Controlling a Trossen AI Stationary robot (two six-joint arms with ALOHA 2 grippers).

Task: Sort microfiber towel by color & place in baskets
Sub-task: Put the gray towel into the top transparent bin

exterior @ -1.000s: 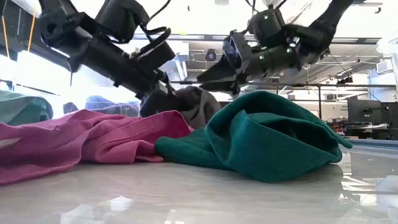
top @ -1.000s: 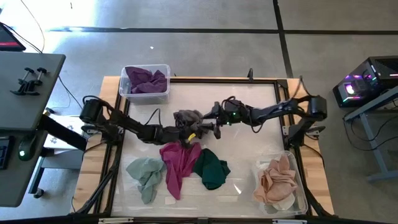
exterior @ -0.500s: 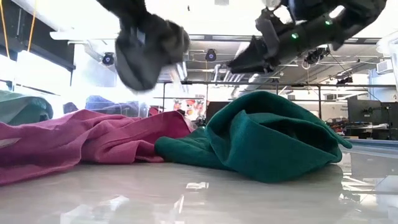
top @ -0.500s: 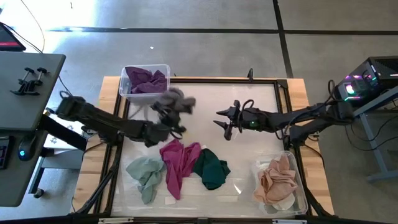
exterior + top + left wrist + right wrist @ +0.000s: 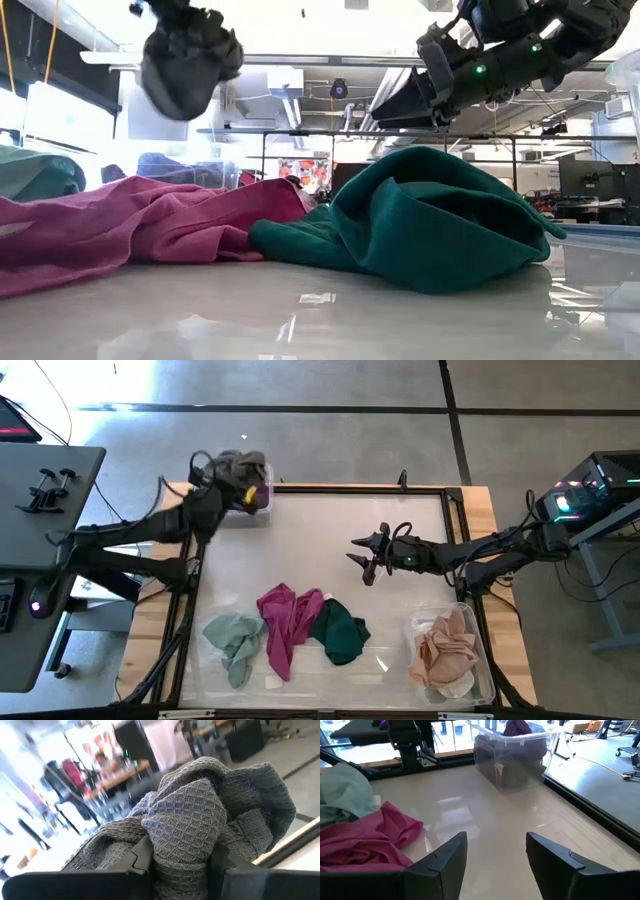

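My left gripper [image 5: 228,478] is shut on a grey waffle-weave towel [image 5: 242,463], held in the air over the small clear basket [image 5: 264,503] at the table's far left corner. A purple towel [image 5: 260,487] lies in that basket. In the low view the grey towel [image 5: 186,62] hangs bunched, high above the table. My right gripper [image 5: 363,557] is open and hovers over the table's middle, touching nothing. The larger basket [image 5: 487,665] stands at the near right corner with peach towels [image 5: 446,647] in it. My left gripper pinches a bunched fold of the grey towel [image 5: 181,840] between its two fingers [image 5: 141,859]; several layers show in the gap. The towel is lifted clear of table and basket, and the rest of it bulges out beyond the fingertips.
Three towels lie bunched near the table's near edge: light green [image 5: 236,640], magenta [image 5: 286,622] and dark green [image 5: 339,630], the last two touching. The table between them and the small basket [image 5: 512,757] is bare. A raised frame runs around the table.
My left gripper has lifted the grey towel off the table's middle and carried it up and toward the far left corner, to above the small basket. My right gripper has drawn back a little toward the right, away from that towel, then stayed still.
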